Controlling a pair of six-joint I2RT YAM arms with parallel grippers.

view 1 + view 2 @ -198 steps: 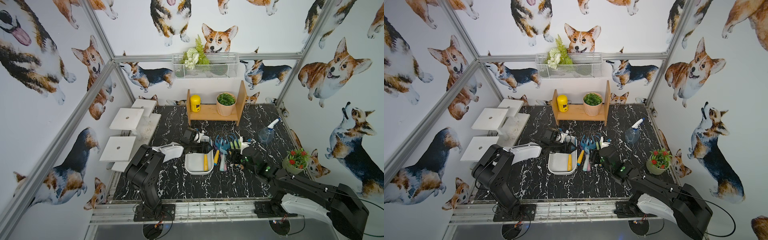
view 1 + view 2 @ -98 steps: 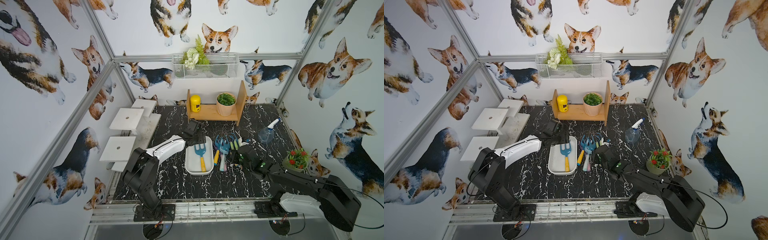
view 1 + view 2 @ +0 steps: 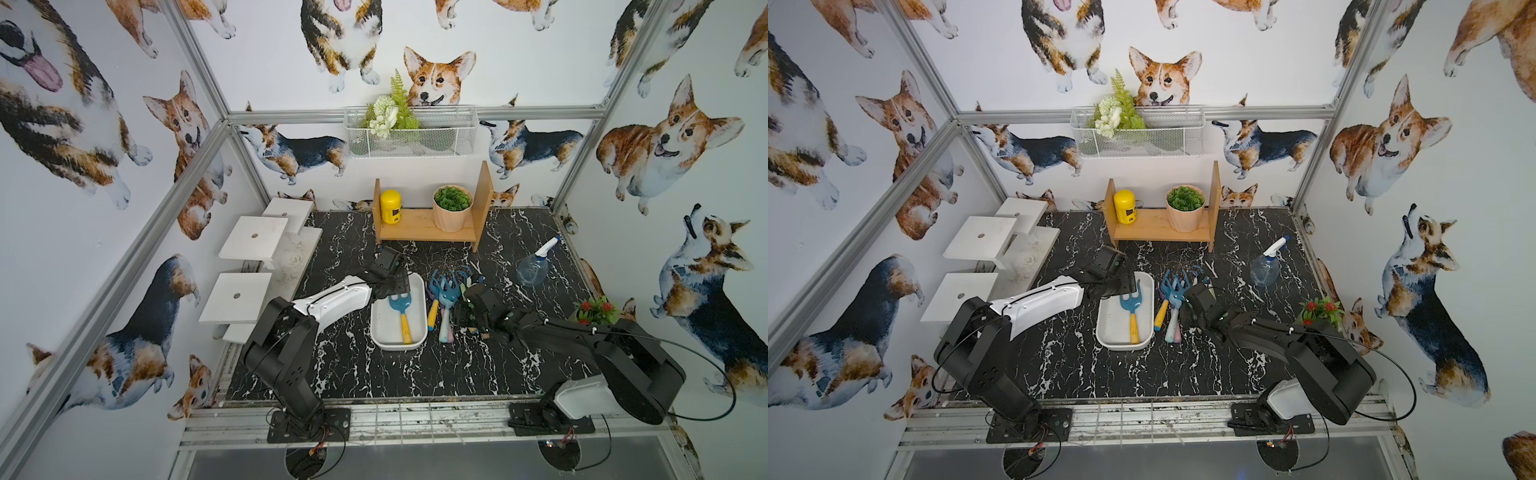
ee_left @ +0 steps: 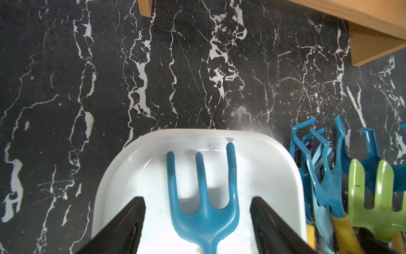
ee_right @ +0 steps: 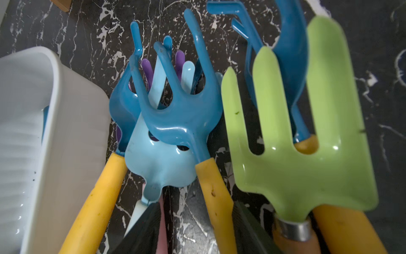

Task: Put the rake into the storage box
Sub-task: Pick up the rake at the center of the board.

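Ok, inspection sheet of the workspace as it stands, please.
Surface: black, white-veined marble-pattern tabletop; light scratches.
Job's things: blue three-pronged plastic rake with yellow handle lies flat inside the shallow white plastic tub.
Clutter: pile of coloured plastic hand tools beside the tub; clear spray bottle; red-flowered pot; wooden shelf holding yellow jar and green potted plant.
Grippers: left gripper above the tub, jaws open, clear of the rake head; right gripper at the pile, jaws open astride a yellow handle.
Cables: black cable loops off the right arm; thin wires below the front rail.
Surroundings: corgi-print walls, aluminium frame, white wire-mesh basket.
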